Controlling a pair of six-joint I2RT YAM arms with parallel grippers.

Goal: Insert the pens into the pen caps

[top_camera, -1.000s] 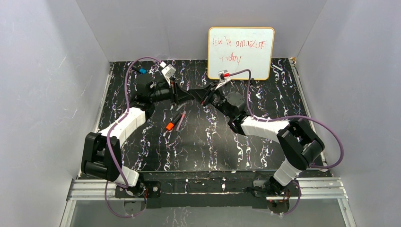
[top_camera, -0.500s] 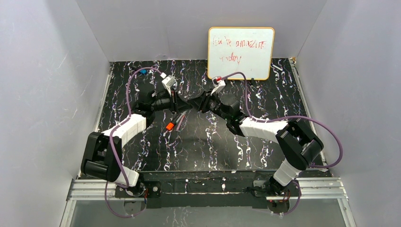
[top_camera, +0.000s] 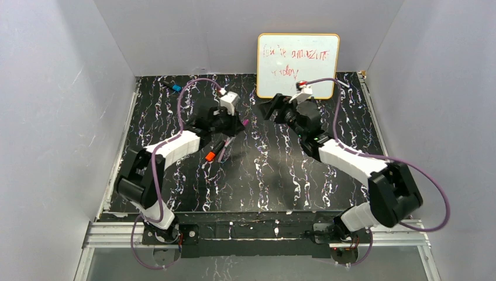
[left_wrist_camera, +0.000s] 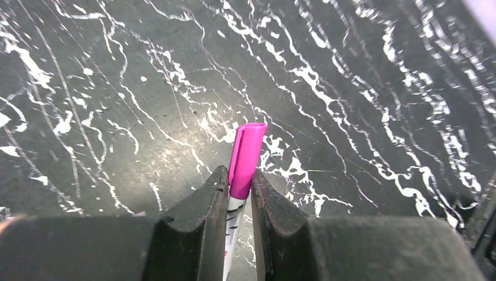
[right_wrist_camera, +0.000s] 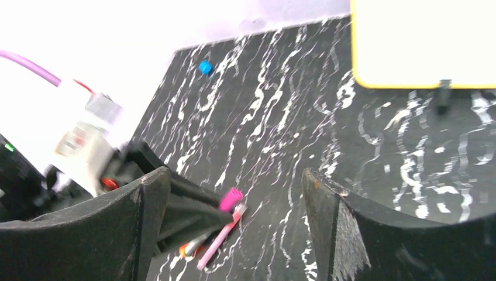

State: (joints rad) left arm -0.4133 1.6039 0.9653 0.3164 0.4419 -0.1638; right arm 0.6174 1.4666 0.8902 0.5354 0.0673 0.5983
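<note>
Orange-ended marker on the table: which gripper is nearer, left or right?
Left. The left gripper, shut on the magenta-capped pen, is just beyond the orange-ended marker; the open right gripper is farther off, near the whiteboard.

probably a lab: grey enclosure walls point(top_camera: 64, 88), bolted aluminium rail point(top_camera: 257, 231).

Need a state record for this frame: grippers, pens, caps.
left gripper: shut on magenta-capped pen, cap seated on the pen
right gripper: open, empty, apart from the left one
loose pens: black pen with orange end and pink-grey pen, lying side by side
rear: whiteboard, upright
black cap: cannot be made out
</note>
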